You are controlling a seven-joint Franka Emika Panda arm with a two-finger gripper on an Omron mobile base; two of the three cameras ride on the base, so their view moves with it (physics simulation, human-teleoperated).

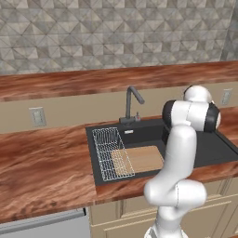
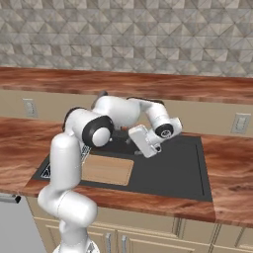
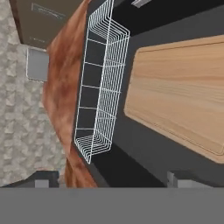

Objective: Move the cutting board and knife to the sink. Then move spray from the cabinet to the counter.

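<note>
Tan board [image 1: 142,159] lies flat in sink [image 1: 204,149], beside wire rack [image 1: 111,153]. Gripper [image 3: 111,179] above it, jaws wide apart, holding nothing.

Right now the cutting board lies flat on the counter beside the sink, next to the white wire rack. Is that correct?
Not quite. The cutting board lies flat inside the sink, on the basin floor, not on the counter. It is indeed next to the white wire rack, which also sits in the basin. The left base view shows this plainly.
</note>
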